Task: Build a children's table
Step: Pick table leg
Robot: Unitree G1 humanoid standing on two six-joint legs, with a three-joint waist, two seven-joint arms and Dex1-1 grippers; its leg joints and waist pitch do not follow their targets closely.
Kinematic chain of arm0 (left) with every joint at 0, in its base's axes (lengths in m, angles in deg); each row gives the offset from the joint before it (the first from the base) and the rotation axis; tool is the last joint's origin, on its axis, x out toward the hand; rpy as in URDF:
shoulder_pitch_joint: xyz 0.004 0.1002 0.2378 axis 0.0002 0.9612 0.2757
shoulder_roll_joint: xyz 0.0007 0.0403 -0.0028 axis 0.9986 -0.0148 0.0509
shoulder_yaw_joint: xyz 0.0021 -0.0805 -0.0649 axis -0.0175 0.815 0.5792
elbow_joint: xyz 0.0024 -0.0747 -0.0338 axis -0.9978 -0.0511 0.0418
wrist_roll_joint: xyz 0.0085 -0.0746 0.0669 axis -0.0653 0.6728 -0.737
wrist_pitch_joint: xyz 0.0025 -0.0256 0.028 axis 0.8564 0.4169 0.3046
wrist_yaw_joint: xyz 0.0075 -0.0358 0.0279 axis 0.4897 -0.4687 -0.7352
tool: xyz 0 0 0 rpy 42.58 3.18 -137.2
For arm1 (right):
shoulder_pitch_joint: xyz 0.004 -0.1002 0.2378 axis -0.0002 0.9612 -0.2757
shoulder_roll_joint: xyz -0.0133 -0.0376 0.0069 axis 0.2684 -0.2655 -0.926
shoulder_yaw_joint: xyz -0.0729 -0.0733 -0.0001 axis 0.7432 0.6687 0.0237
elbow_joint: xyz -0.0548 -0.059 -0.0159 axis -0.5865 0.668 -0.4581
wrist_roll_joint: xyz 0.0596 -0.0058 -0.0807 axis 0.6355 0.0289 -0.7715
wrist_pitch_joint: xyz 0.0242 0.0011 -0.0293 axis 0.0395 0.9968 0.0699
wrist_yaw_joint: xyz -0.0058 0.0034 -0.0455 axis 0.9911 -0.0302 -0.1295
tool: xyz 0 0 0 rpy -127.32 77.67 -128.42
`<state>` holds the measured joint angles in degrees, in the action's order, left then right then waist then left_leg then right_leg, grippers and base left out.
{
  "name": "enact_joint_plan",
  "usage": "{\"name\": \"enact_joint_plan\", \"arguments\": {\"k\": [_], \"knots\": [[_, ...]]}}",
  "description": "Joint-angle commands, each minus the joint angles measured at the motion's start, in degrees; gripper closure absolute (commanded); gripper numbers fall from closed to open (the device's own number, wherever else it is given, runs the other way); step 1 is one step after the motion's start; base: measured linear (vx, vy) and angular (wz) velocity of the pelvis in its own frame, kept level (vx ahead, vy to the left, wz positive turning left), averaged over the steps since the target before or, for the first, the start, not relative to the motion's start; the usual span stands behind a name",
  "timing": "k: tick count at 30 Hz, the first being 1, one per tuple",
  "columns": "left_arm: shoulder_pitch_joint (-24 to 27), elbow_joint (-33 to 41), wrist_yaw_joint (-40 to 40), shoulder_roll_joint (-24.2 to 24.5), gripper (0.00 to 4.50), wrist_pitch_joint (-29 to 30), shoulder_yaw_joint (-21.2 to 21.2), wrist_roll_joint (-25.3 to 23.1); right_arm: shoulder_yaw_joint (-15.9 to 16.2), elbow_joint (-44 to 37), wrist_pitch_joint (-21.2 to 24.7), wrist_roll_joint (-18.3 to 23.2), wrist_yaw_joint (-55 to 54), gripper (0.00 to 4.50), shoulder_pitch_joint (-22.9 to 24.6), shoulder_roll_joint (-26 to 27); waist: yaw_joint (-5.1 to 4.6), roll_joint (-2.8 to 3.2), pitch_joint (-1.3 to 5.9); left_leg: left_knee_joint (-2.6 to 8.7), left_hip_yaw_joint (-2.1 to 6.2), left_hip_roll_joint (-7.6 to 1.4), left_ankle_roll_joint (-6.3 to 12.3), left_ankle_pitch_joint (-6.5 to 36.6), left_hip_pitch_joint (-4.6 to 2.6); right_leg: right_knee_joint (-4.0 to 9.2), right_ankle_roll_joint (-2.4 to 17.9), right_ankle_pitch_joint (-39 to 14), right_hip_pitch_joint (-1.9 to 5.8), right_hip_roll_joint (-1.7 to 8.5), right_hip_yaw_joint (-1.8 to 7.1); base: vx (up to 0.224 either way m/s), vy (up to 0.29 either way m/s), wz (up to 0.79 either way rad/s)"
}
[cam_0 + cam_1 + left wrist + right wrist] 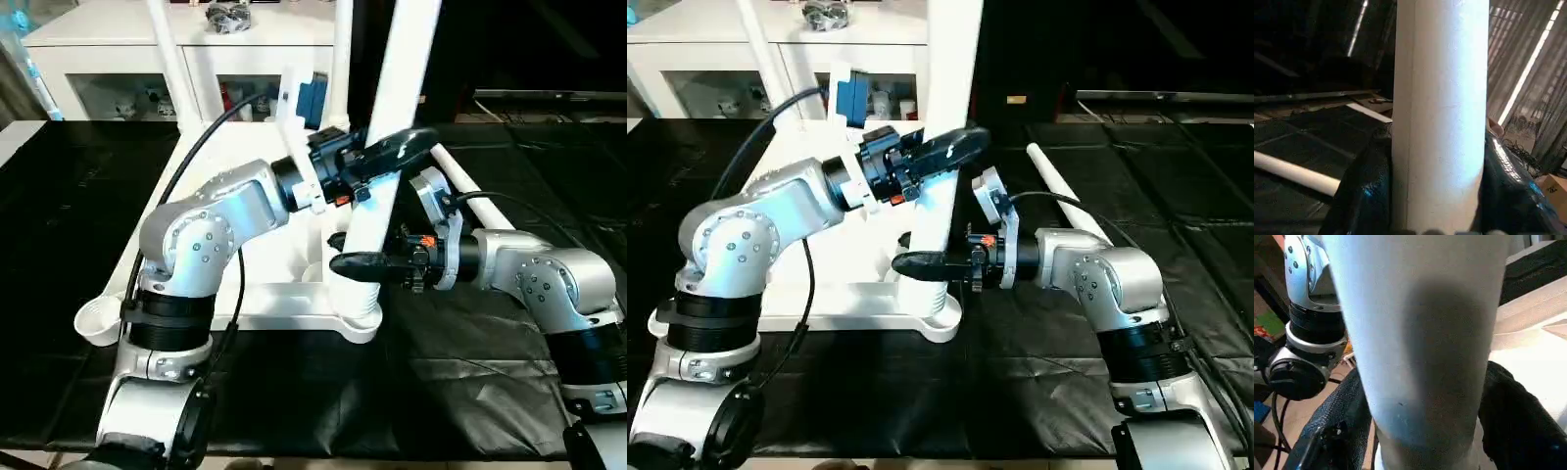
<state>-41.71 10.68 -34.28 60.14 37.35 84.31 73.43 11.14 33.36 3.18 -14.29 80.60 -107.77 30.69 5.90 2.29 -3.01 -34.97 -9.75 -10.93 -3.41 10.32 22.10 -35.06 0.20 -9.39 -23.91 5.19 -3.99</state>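
Observation:
The white table top point(265, 294) lies upside down on the black mat. A white tapered leg point(407, 59) stands upright in its near right corner socket point(361, 315). My left gripper point(397, 147) is shut on this leg partway up. My right gripper point(358, 266) is shut on the same leg lower down, just above the socket. In the left wrist view the leg point(1440, 112) runs between my black fingers point(1356, 196). In the right wrist view the leg point(1420, 333) sits between the dark fingers point(1518, 421).
Two more legs point(168, 59) point(340, 49) stand at the far corners. A loose leg point(1063, 186) lies on the mat point(470, 372) to the right. The near left socket point(98, 318) holds nothing. A white cabinet with glass doors point(108, 44) stands behind.

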Motion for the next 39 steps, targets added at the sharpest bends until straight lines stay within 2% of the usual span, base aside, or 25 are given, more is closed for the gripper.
{"name": "enact_joint_plan", "arguments": {"k": [1, 11, 17, 18, 21, 23, 25, 28, 30, 31, 32, 33, 34, 37, 39], "knots": [[-0.97, 1.06, 0.52, 0.2, 2.68, 0.35, -0.51, 0.5, 0.36, -1.35, 0.62, 0.56, 0.27, 1.73, 0.3, 0.04, 0.21, -1.49, 4.39, 3.34, 0.05, -1.13, 2.51, 5.72, -0.3, 3.95, 10.84, -13.18, 3.86, 2.29, 1.89, 0.0, 0.0, 0.0], [-0.99, 1.48, 1.48, 0.64, 2.68, 0.75, -0.79, 1.0, 0.47, -0.44, 0.18, 0.04, 0.01, 2.4, 0.32, -0.01, 0.28, -1.39, 4.42, 3.33, 0.05, -1.12, 2.36, 5.81, -0.36, 3.97, 10.69, -13.41, 3.81, 2.27, 1.88, 0.0, 0.0, 0.0], [-0.98, 2.29, 0.28, 0.0, 2.68, 1.46, -1.07, 1.27, -1.16, 0.39, -0.66, 0.74, -2.12, 2.48, 0.4, 2.02, 0.2, -1.32, 4.46, 3.32, 0.07, -1.12, 2.31, 5.48, -0.32, 3.82, 10.93, -12.71, 3.83, 2.24, 1.88, 0.0, 0.0, 0.0], [-1.09, 2.27, 0.08, -0.3, 2.12, 1.67, -0.64, 1.79, -1.14, 0.16, -0.62, 0.85, -2.34, 2.49, 0.55, 2.18, 0.21, -1.3, 4.47, 3.33, 0.08, -1.15, 2.27, 5.47, -0.35, 3.8, 10.95, -12.6, 3.82, 2.25, 1.88, 0.0, 0.0, 0.0], [-1.49, 2.69, 0.26, -0.83, 1.92, 1.43, -0.03, 2.71, -0.94, -0.75, -1.02, 0.95, -2.56, 2.5, 1.28, 2.54, 0.26, -1.34, 4.47, 3.32, 0.04, -1.09, 2.32, 5.94, -0.3, 3.91, 10.88, -13.04, 3.87, 2.3, 1.89, 0.0, 0.0, 0.0], [-1.52, 3.23, 0.54, -1.17, 1.62, -0.05, -0.19, 2.27, -1.51, -0.92, -1.58, 1.15, -3.23, 2.54, 1.66, 3.23, 0.37, -1.31, 4.45, 3.37, 0.08, -1.19, 2.29, 5.92, -0.34, 3.93, 10.73, -13.11, 3.78, 2.31, 1.9, 0.0, 0.0, 0.0], [-2.1, 2.34, -2.36, -3.29, 1.5, -1.15, 2.54, 3.44, -1.74, -1.16, -1.43, 1.22, -3.72, 2.55, 2.13, 3.71, 0.44, -1.36, 4.43, 3.35, 0.05, -1.17, 2.09, 6.04, -0.33, 3.93, 10.76, -13.12, 3.85, 2.31, 1.91, 0.0, 0.0, 0.0], [-2.63, 2.1, -3.41, -3.92, 1.5, -0.26, 4.07, 5.02, -1.95, -1.63, -1.58, 1.4, -4.03, 2.55, 2.76, 4.08, 0.58, -1.61, 4.4, 3.35, 0.02, -1.09, 2.21, 6.06, -0.32, 4.05, 10.44, -13.8, 3.86, 2.28, 1.89, 0.0, 0.0, 0.0], [-2.85, 2.51, -3.54, -4.34, 1.5, 0.35, 4.75, 6.06, -2.3, -1.98, -1.85, 1.48, -5.1, 2.55, 3.37, 4.81, 0.62, -1.48, 4.37, 3.34, 0.02, -1.02, 2.25, 5.95, -0.25, 4.13, 10.02, -14.31, 3.8, 2.3, 1.89, 0.0, 0.0, 0.0], [-2.94, 2.6, -3.55, -4.54, 1.5, 0.33, 4.95, 6.33, -2.43, -2.04, -2.35, 1.35, -5.59, 2.55, 3.58, 5.22, 0.64, -0.89, 4.46, 3.32, 0.14, -1.04, 2.08, 5.69, -0.26, 4.0, 9.96, -14.1, 3.77, 2.31, 1.86, 0.0, 0.0, 0.0], [-2.99, 2.61, -3.67, -4.73, 1.5, 0.2, 5.11, 6.49, -2.6, -2.09, -2.66, 1.33, -6.0, 2.55, 3.73, 5.57, 0.47, -1.16, 4.48, 3.33, 0.08, -1.08, 2.11, 5.85, -0.29, 4.17, 9.89, -13.77, 3.72, 2.21, 1.82, 0.0, 0.0, 0.0], [-3.01, 2.59, -3.73, -4.81, 1.5, 0.09, 5.16, 6.52, -2.7, -2.1, -2.75, 1.32, -6.19, 2.55, 3.78, 5.69, 0.48, -1.19, 4.51, 3.36, 0.11, -1.07, 2.12, 5.88, -0.32, 4.1, 9.96, -13.55, 3.74, 2.16, 1.8, 0.0, 0.0, 0.0], [-3.4, 2.18, -4.5, -5.71, 1.5, -0.82, 5.9, 7.0, -4.28, -2.13, -4.36, 0.92, -9.12, 2.55, 4.12, 7.28, 0.44, -0.91, 4.44, 3.39, 0.09, -1.09, 2.02, 6.2, -0.33, 4.23, 9.92, -13.6, 3.68, 2.15, 1.82, 0.0, 0.0, 0.0], [-3.97, 1.88, -5.48, -6.2, 1.5, -3.08, 7.45, 6.77, -6.82, -1.6, -6.0, -0.37, -14.92, 2.55, 4.08, 9.27, 0.39, -1.24, 4.45, 3.54, 0.1, -1.12, 1.28, 6.55, -0.42, 4.29, 9.91, -14.2, 3.64, 2.24, 1.81, 0.0, 0.0, 0.0], [-3.95, 1.86, -5.72, -5.66, 1.5, -4.02, 8.64, 6.92, -6.92, -1.46, -6.85, -1.62, -16.39, 2.56, 4.23, 9.22, 0.53, -1.42, 4.44, 3.53, 0.01, -1.1, 1.03, 6.52, -0.58, 4.25, 9.97, -14.21, 3.57, 2.2, 1.84, 0.0, 0.0, 0.0]]}}
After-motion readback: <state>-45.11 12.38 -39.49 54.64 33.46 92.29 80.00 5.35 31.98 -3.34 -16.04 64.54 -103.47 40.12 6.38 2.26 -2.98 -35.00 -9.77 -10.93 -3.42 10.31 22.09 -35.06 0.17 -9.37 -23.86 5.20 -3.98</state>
